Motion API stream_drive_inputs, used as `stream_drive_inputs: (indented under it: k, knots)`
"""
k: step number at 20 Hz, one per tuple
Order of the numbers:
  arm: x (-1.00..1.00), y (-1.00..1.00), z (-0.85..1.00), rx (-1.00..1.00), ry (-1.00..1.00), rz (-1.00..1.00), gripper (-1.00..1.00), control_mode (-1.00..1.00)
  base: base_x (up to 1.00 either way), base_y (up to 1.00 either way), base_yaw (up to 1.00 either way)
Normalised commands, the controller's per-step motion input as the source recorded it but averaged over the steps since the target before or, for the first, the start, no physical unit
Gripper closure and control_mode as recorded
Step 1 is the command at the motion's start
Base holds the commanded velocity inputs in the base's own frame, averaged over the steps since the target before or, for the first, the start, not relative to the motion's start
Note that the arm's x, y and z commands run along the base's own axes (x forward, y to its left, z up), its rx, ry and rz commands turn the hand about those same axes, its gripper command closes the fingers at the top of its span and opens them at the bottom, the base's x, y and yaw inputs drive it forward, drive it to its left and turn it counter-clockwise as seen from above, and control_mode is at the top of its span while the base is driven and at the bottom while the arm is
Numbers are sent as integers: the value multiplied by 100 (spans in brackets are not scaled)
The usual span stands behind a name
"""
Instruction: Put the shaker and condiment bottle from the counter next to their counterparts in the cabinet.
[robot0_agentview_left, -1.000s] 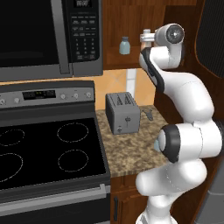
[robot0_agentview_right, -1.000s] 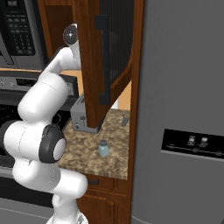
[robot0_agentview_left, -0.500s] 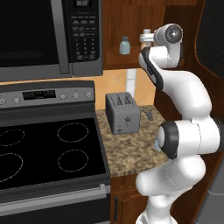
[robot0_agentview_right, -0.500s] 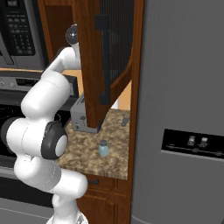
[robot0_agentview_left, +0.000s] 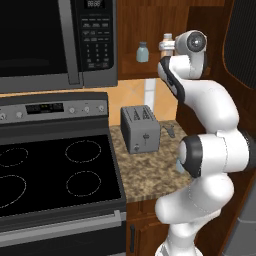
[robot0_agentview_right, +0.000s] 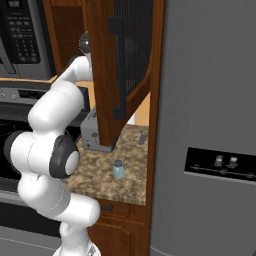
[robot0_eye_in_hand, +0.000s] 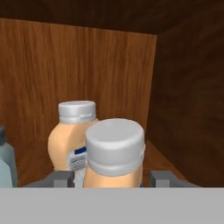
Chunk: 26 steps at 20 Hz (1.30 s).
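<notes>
The condiment bottle (robot0_eye_in_hand: 114, 153), peach-orange with a white cap, stands on the shelf inside the cabinet (robot0_eye_in_hand: 87, 70), directly between the two grey finger tips of the gripper (robot0_eye_in_hand: 111, 178). The fingers (robot0_eye_in_hand: 59, 178) sit to either side of its body with a little space showing, so the jaws appear parted around it rather than pressed on, though contact cannot be told for sure. Just behind it and slightly to the left in the hand view stands its matching bottle (robot0_eye_in_hand: 70, 140), nearly touching. At the left edge a blue-grey jar (robot0_eye_in_hand: 6, 164) stands on the same shelf; from the left base camera that jar (robot0_agentview_left: 142, 52) shows beside the microwave (robot0_agentview_left: 55, 42). The other shaker (robot0_agentview_right: 118, 170) stands upright on the granite counter (robot0_agentview_right: 100, 175), near its front edge, apart from the toaster (robot0_agentview_left: 140, 129).
</notes>
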Motion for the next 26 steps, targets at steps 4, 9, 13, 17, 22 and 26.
stream_drive_inputs:
  k: [4,9,13,17,22,26]
  knots:
    - [11,-11,0,0,0,0,-100,-100,0,0,0]
    - [3,-11,0,0,0,0,-100,-100,0,0,0]
    - [-10,-6,0,0,0,0,-100,-100,0,0,0]
    - [-22,0,0,0,0,0,-100,-100,0,0,0]
    - [-53,2,0,0,0,0,-100,-100,0,0,0]
    - [-53,21,-2,0,0,0,-100,-100,0,0,0]
